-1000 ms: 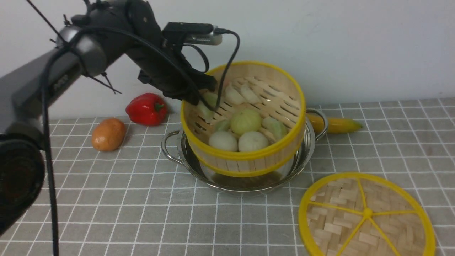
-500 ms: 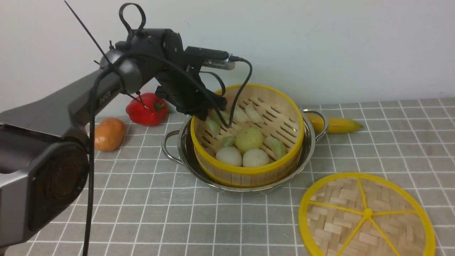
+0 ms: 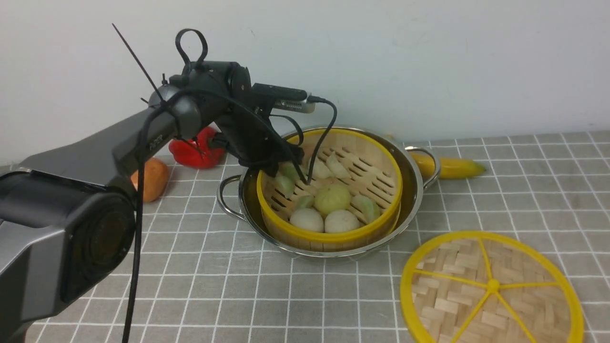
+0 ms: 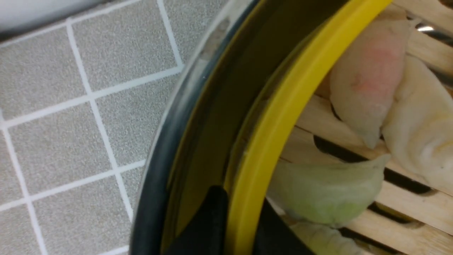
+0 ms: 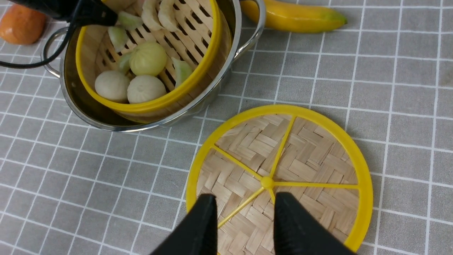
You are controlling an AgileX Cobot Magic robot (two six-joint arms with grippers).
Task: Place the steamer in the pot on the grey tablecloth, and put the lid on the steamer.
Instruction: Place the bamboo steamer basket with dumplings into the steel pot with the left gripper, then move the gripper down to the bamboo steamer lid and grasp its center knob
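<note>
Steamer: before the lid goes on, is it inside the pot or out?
Inside. The steamer sits down in the pot, its yellow rim ringed by the steel rim all around.

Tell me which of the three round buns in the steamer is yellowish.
The bun behind the other two, toward the middle of the steamer; the front pair at its near rim are white.

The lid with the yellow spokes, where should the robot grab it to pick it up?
Probably the small yellow knob at the middle of the lid, coming straight down from above. The lid lies flat on the grey tablecloth, so its rim leaves little to pinch.
</note>
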